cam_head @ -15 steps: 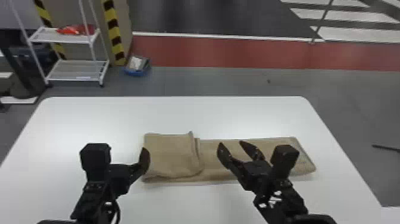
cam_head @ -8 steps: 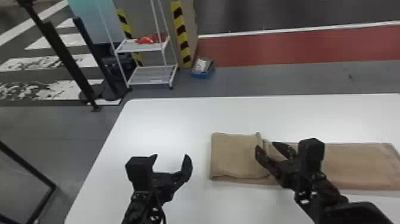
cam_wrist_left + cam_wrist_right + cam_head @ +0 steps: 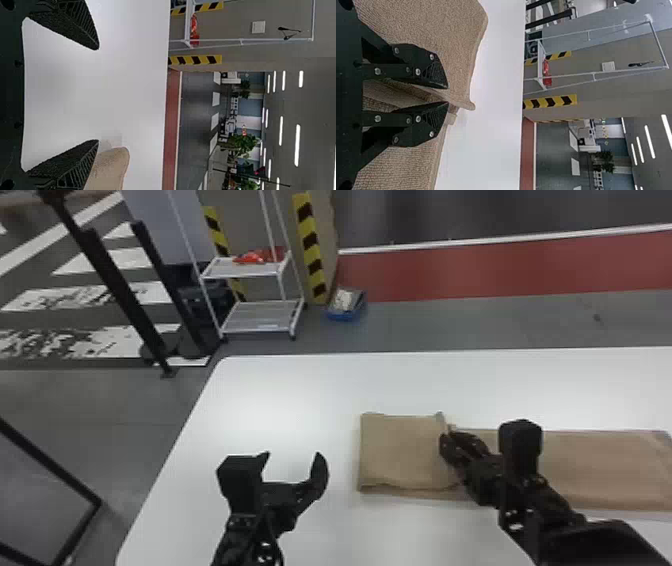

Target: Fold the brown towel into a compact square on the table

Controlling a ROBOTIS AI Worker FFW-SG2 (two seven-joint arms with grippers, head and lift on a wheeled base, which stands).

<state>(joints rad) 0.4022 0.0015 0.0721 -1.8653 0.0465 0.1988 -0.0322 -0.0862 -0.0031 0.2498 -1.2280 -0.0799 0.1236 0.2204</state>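
Lying part-folded, towel (image 3: 400, 455), items (image 3: 343, 299) in blue bin (image 3: 342, 316)

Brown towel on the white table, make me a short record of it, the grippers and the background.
Towel: brown woven cloth, long strip with its left end folded over
Surface: white table with rounded corner
Left gripper: black, two-fingered, open, left of the towel
Right gripper: black, two-fingered, fingers slightly apart at the folded flap's edge
Background: white two-tier metal rack beyond the table
Compact square: not yet
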